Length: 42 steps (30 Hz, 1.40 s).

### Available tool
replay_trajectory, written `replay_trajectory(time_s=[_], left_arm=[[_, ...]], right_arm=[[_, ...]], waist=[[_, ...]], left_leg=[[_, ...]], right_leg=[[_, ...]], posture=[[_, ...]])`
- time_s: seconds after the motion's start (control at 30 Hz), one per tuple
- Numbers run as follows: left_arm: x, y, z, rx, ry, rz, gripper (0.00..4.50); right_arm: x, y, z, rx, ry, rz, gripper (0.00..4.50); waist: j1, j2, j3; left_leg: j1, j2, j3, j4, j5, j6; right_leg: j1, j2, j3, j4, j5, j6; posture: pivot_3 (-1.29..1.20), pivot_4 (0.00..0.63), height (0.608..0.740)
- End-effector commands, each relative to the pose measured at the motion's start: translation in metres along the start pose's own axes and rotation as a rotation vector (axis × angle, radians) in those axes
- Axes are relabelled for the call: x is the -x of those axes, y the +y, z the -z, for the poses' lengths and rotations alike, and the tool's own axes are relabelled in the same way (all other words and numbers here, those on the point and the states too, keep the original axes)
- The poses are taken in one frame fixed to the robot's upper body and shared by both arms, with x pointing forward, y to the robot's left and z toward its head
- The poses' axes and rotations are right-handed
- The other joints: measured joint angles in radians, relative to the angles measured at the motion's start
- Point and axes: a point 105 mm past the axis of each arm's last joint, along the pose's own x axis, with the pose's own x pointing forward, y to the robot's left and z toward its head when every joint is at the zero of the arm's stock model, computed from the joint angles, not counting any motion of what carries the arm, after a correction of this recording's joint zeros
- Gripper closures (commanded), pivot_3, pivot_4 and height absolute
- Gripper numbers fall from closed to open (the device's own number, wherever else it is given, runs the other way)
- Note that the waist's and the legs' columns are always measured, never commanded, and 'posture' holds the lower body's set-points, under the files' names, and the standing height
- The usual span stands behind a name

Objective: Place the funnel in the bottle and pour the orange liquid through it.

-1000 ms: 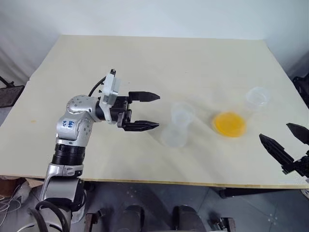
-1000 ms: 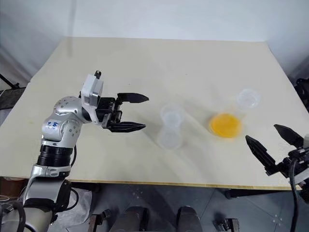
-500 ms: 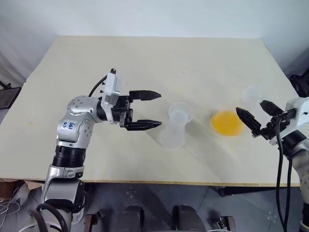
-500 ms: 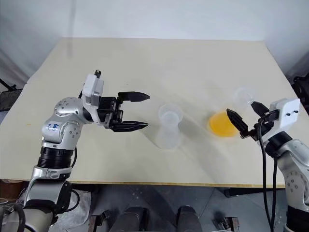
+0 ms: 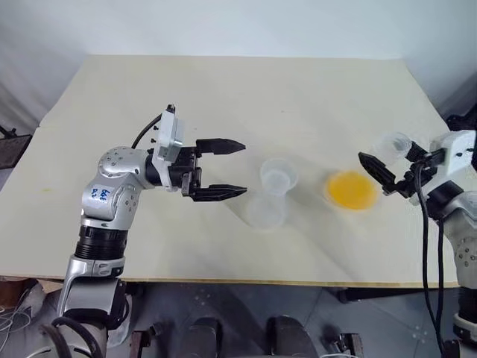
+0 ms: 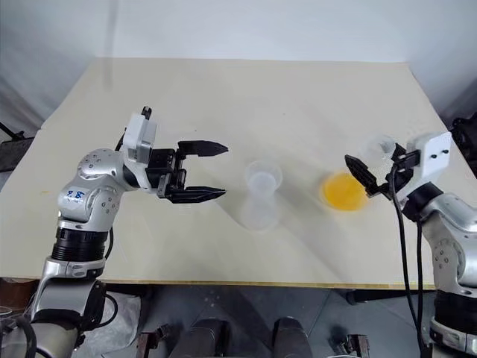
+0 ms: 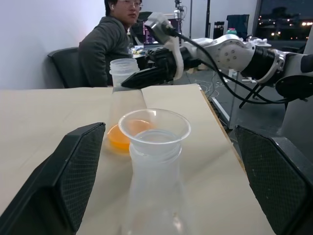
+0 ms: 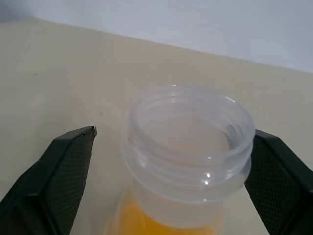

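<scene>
- At centre frame on the desk (image 5: 223,89), the bottle (image 5: 270,200) stands with the funnel (image 5: 279,174) in its neck.
- Left tool (image 5: 225,168) waits beside it, wide and empty.
- Right tool (image 5: 393,167), also wide, flanks the flask neck (image 8: 188,147) above the orange liquid (image 5: 352,190).

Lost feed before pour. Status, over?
Both grippers open: left gripper beside small clear conical bottle, clear plastic funnel in its neck. Right gripper straddles larger clear flask's neck, orange liquid inside. Nothing blocking.

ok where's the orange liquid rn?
Head views: orange liquid pools in the larger flask, right of the bottle; the right gripper straddles its neck.
</scene>
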Motion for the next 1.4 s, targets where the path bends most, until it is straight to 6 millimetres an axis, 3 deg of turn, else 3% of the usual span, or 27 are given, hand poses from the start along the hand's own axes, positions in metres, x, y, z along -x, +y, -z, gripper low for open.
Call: replay_trajectory(time_s=[0.03,0.83,0.93,1.03,1.23,1.4], left_arm=[[0.002,-0.004,-0.011,-0.039,-0.026,0.006,0.01],[0.006,-0.005,-0.012,-0.040,-0.017,-0.014,0.01],[0.006,-0.005,-0.012,-0.041,-0.015,-0.015,0.00],[0.006,-0.004,-0.012,-0.042,-0.015,-0.015,0.00],[0.006,-0.002,-0.011,-0.045,-0.014,-0.017,0.00],[0.005,0.003,-0.013,-0.054,-0.014,-0.021,0.00]], right_arm=[[-0.003,-0.003,-0.011,0.035,-0.031,-0.004,0.00],[-0.008,-0.008,-0.014,0.031,-0.034,0.009,0.00],[-0.008,-0.010,-0.014,0.026,-0.032,0.016,0.59],[-0.008,-0.011,-0.015,0.022,-0.036,0.026,1.60],[-0.008,-0.006,-0.020,0.026,-0.045,0.007,1.66],[-0.014,0.011,-0.042,0.093,-0.089,-0.061,1.66]], waist=[[-0.001,0.000,0.000],[0.000,0.000,0.000],[0.000,0.000,0.000],[0.000,0.000,0.000],[0.000,0.000,0.000],[0.000,0.000,0.000]], left_leg=[[0.000,0.000,0.000,0.000,0.000,0.000],[0.000,0.000,0.000,0.000,0.000,0.000],[0.000,0.000,0.000,0.000,0.000,0.000],[0.000,0.000,0.000,0.000,0.000,0.000],[0.000,0.000,0.000,0.000,0.000,0.000],[0.000,0.000,0.000,0.000,0.000,0.000]], right_leg=[[0.000,0.000,0.000,0.000,0.000,0.000],[0.000,0.000,0.000,0.000,0.000,0.000],[0.000,0.000,0.000,0.000,0.000,0.000],[0.000,0.000,0.000,0.000,0.000,0.000],[0.000,0.000,0.000,0.000,0.000,0.000],[0.000,0.000,0.000,0.000,0.000,0.000]], posture=[[0.00,0.150,0.740],[0.00,0.150,0.740],[0.00,0.150,0.740],[0.00,0.150,0.740],[0.00,0.150,0.740],[0.00,0.150,0.740]])
